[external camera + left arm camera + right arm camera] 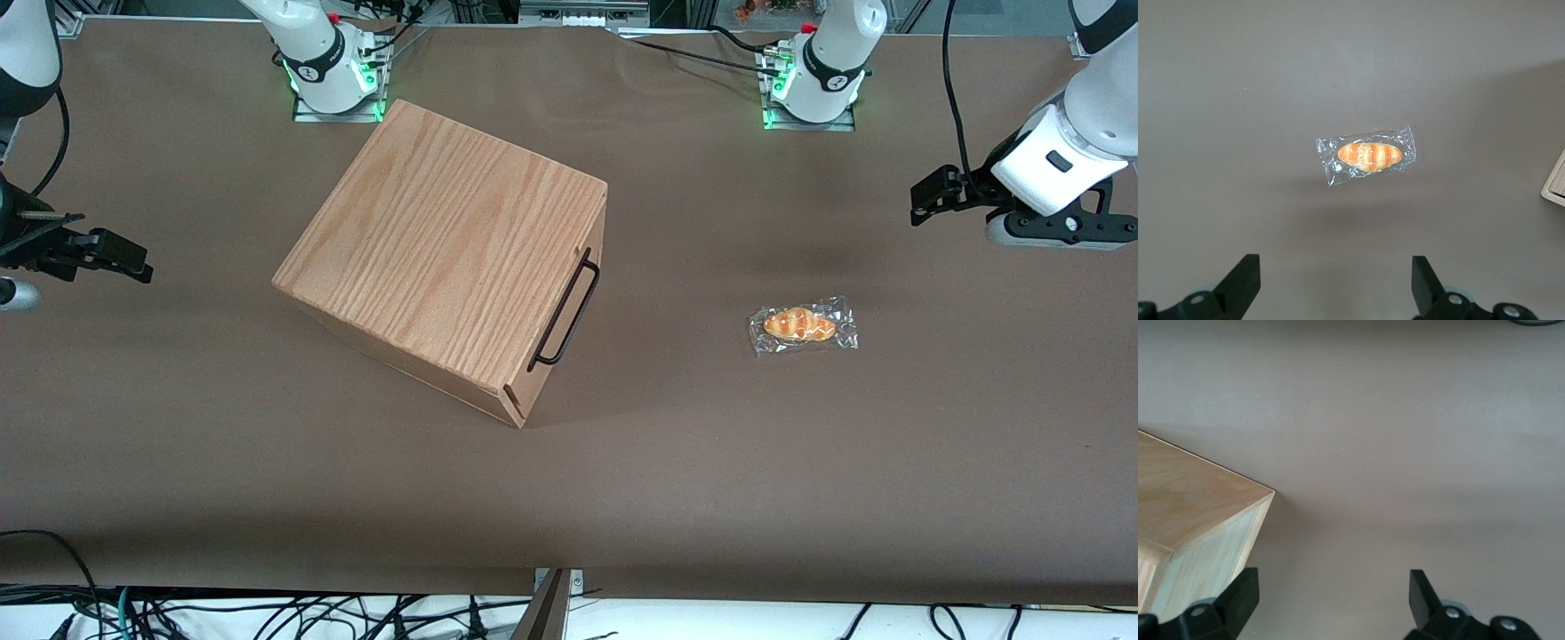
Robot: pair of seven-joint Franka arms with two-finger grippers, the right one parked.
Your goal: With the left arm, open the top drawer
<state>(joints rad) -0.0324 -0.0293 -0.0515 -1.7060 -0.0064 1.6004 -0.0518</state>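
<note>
- The top drawer sits fully closed in the oak-grain cabinet, its front flush with the cabinet's face. That face is turned toward the working arm's end of the tabletop.
- Its thin black wire handle stands out from the drawer front, and nothing is touching it.
- The cabinet stands at an angle on the brown tabletop, roughly midway along it, with one corner pointing toward the front camera.
- A small bread roll in a clear wrapper lies flat on the tabletop between the cabinet and the working arm's end, well apart from the handle.
- The left arm hangs high over its own end of the tabletop, well away from the cabinet.
- Its hand points down at the tabletop. From the wrist view the hand is wide open and empty, looking down on the wrapped roll, with only a corner of the cabinet in sight.
- As I see it, nothing of the job is done yet: the drawer has not budged and the handle is not gripped.
- Everything is left to do: bring the hand across above the roll to the handle, line the fingers up around the wire, close on it, and pull the drawer straight out along its own line.
- The cabinet's slant is what I would watch, since a pull off that line could drag the whole box instead.
</note>
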